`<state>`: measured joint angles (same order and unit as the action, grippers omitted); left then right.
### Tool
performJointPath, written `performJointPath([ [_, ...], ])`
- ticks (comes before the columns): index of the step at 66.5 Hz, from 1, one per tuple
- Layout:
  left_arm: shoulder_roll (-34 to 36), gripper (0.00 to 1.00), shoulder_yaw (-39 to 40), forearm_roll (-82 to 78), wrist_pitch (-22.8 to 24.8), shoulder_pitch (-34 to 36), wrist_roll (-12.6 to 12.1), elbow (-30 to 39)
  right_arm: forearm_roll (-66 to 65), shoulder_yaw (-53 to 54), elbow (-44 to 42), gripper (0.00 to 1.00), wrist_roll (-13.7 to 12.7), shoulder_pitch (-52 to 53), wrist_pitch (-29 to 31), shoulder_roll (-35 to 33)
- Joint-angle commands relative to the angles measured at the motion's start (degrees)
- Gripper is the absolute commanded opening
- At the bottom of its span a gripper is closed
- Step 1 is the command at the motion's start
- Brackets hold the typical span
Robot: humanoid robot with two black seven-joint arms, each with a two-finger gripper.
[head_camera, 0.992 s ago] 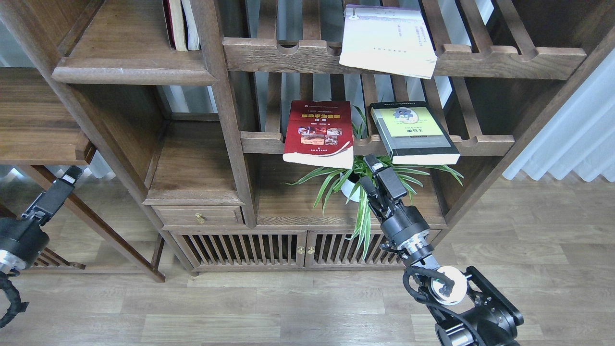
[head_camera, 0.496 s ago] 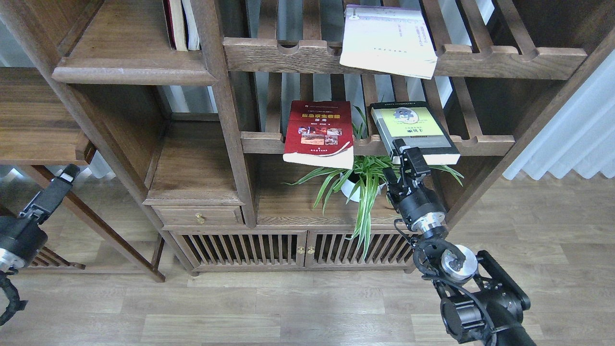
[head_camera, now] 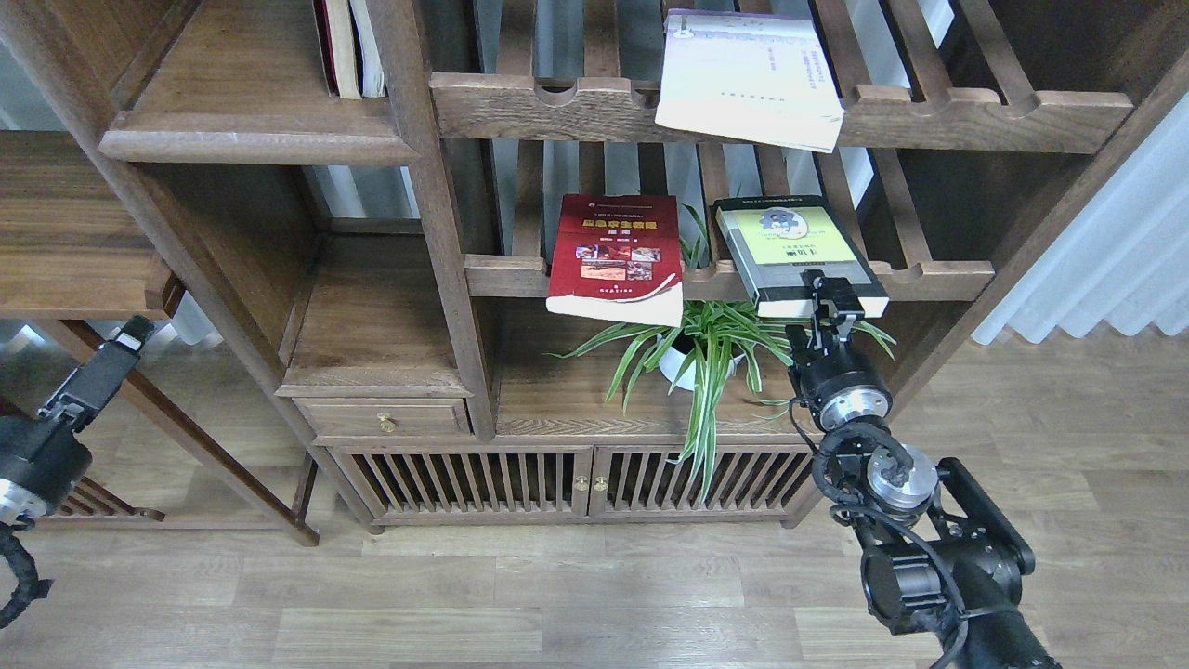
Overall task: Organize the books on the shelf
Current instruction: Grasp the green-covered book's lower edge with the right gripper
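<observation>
Three books lie on slatted racks. The red book (head_camera: 613,255) and the black-grey book with a lime-green panel (head_camera: 794,246) rest on the middle rack, overhanging its front rail. The white-lavender book (head_camera: 748,79) lies on the upper rack. The solid dark-brown shelf (head_camera: 251,144) is at the upper left. My right gripper (head_camera: 829,295) is at the front edge of the green-panel book, one finger over its cover; its opening is not clear. My left gripper (head_camera: 130,336) hangs low at the far left, away from the books; its fingers cannot be told apart.
Thin upright dark-red and cream books (head_camera: 348,46) stand at the back right of the solid shelf. A potted spider plant (head_camera: 701,358) sits under the middle rack, beside my right arm. A cabinet with a drawer (head_camera: 385,418) and slatted doors (head_camera: 576,478) is below.
My right gripper has moved right from in front of the plant to the green-panel book's front edge. The left arm has barely moved. The books have not moved.
</observation>
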<state>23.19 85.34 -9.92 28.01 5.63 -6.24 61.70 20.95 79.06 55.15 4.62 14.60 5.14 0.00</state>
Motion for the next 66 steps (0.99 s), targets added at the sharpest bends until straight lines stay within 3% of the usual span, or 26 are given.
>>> performJointPath([
  [1, 0.1, 1.0, 0.0, 0.0, 0.0, -0.1, 0.0, -0.1, -0.3, -0.5, 0.0, 0.88, 0.0, -0.1, 0.5, 0.0],
  [10, 0.1, 1.0, 0.0, 0.0, 0.0, 0.0, 0.1, -0.7, -1.6, -1.7, -0.1, 0.93, 0.0, 0.4, 0.6, 0.0],
  [19, 0.1, 1.0, 0.0, 0.1, 0.0, 0.0, 0.1, -0.9, -1.7, -1.7, -0.3, 0.92, 0.0, 1.4, 0.4, 0.0],
  [27, 0.1, 1.0, 0.1, 0.1, 0.0, 0.0, 0.1, -0.9, -1.5, -1.5, -0.5, 0.81, 0.1, 1.1, 0.9, 0.0],
  [28, 0.0, 1.0, 0.1, 0.1, 0.0, 0.0, 0.1, -0.9, -1.6, -1.0, -0.5, 0.71, 0.1, 1.1, 2.1, 0.0],
  [39, 0.1, 1.0, 0.1, 0.1, 0.0, 0.0, 0.1, -0.9, -1.6, -0.8, -0.7, 0.27, 0.8, 0.3, 7.7, 0.0],
  [43, 0.1, 1.0, 0.3, 0.1, 0.0, 0.0, 0.1, -0.9, -1.6, -0.8, -0.7, 0.04, 2.1, -0.1, 9.6, 0.0],
  [66, 0.3, 1.0, 1.0, 0.1, 0.0, -0.1, 0.1, -1.0, -4.0, -1.8, -0.2, 0.02, 2.5, -3.3, 9.4, 0.0],
])
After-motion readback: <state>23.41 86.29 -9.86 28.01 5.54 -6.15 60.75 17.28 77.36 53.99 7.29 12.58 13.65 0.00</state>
